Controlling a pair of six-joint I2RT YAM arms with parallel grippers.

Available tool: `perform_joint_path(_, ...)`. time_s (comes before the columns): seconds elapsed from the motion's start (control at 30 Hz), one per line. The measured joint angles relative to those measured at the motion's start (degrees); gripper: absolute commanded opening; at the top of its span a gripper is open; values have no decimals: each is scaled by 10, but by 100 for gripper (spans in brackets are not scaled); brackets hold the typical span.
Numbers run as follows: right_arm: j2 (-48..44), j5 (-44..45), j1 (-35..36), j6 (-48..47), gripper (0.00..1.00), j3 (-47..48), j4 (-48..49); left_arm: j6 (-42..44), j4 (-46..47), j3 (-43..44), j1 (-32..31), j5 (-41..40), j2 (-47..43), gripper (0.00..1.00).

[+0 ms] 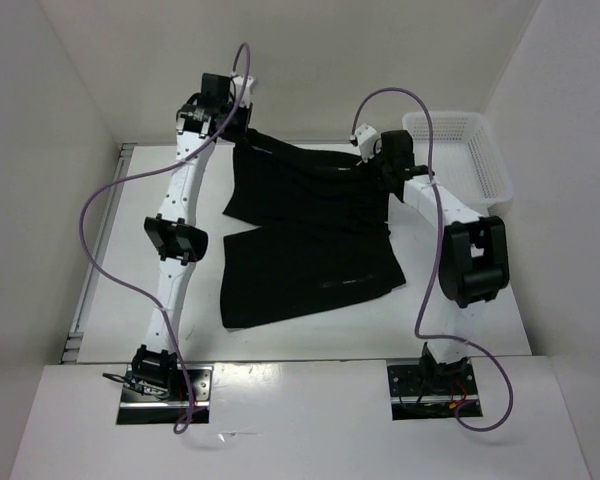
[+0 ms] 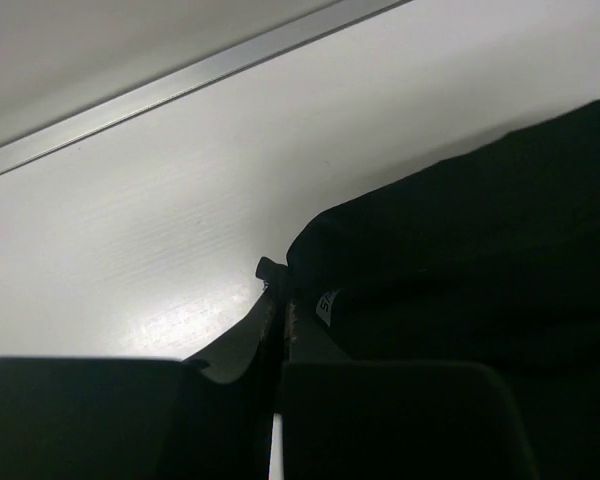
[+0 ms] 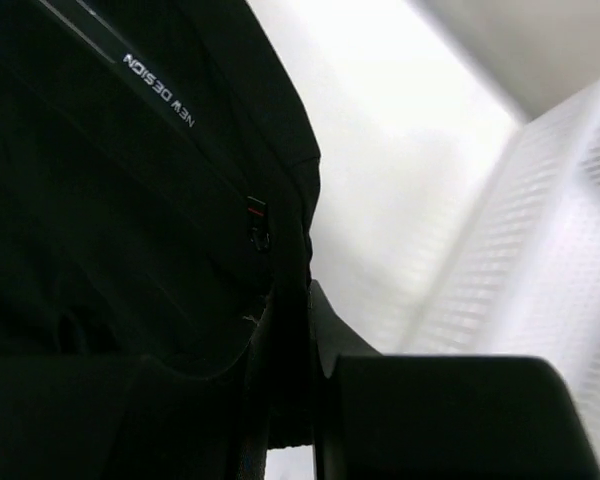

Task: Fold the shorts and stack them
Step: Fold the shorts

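The shorts (image 1: 310, 245) are held partly up off the table (image 1: 320, 340), near the basket (image 1: 490, 160). Far corners are clamped by left gripper (image 2: 280, 310) and right gripper (image 3: 302, 310); bite seems thin, view dark. A corner may be dropped mid-fold if dragged unevenly.

Item count: one pair of shorts (image 1: 310, 230), one basket (image 1: 492, 160), one tabletop (image 1: 280, 345), two hands: left hand (image 1: 238, 125), right hand (image 1: 370, 163).
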Motion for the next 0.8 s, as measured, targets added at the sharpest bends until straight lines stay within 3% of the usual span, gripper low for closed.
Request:
perform_joint_path(0.33, -155, 11, 56, -78, 0, -122, -7, 0, -129, -10, 15, 45, -114, 0)
perform_joint_path(0.7, -209, 8, 72, -89, 0, -206, -20, 0, -143, -239, -32, 143, -294, 0)
perform_joint_path(0.8, -220, 12, 72, -89, 0, -206, -21, 1, -43, -469, -54, 149, -415, 0)
